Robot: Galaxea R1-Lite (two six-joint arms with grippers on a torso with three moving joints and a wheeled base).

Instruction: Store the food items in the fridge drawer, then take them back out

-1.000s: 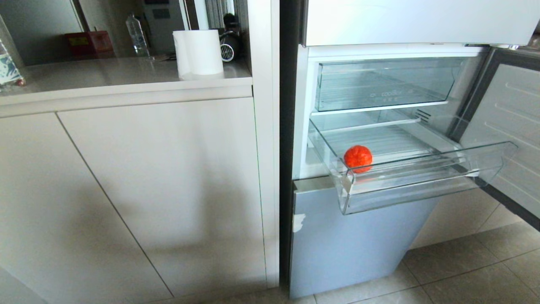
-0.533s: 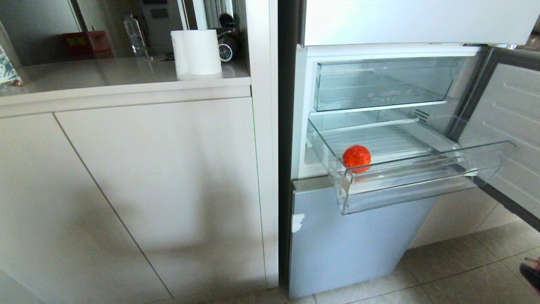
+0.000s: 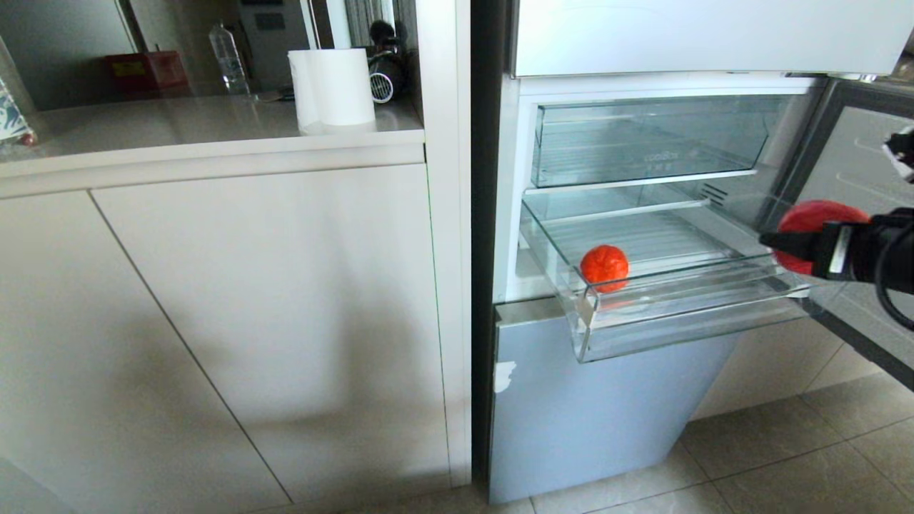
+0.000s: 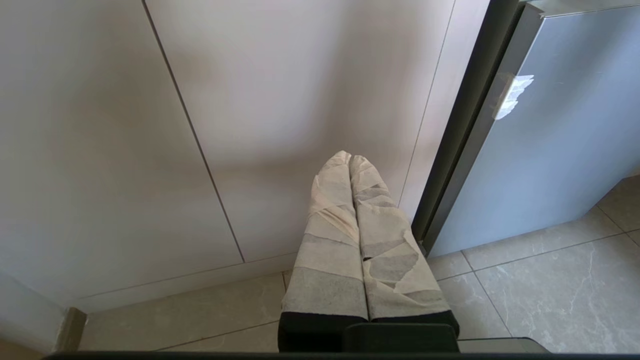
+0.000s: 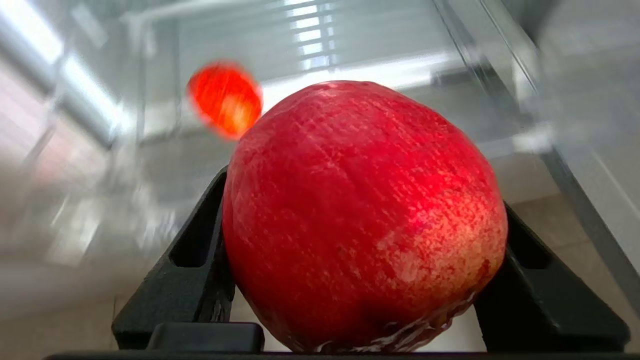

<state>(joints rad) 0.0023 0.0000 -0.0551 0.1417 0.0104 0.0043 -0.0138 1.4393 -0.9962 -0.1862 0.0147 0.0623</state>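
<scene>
The fridge drawer point(image 3: 685, 318) stands pulled out, clear with a ribbed floor. A red-orange food item point(image 3: 604, 267) lies near its front left corner and shows blurred in the right wrist view point(image 5: 225, 99). My right gripper point(image 3: 800, 241) hovers at the drawer's right end, shut on a larger red food item point(image 3: 814, 214), which fills the space between the black fingers point(image 5: 200, 240) in the wrist view point(image 5: 360, 215). My left gripper point(image 4: 350, 161) hangs low before the cabinet base, its taped fingers pressed together and empty.
A clear lettered bin point(image 3: 643, 143) sits above the drawer. The open fridge door point(image 3: 857, 171) stands just right of my right arm. A paper roll point(image 3: 332, 89) and a bottle point(image 3: 227, 57) stand on the counter point(image 3: 178, 128) at left. Tiled floor point(image 3: 785, 457) lies below.
My right arm has swung up from the lower right edge to the drawer's right end, carrying the larger red food item. The one in the drawer has not moved.
</scene>
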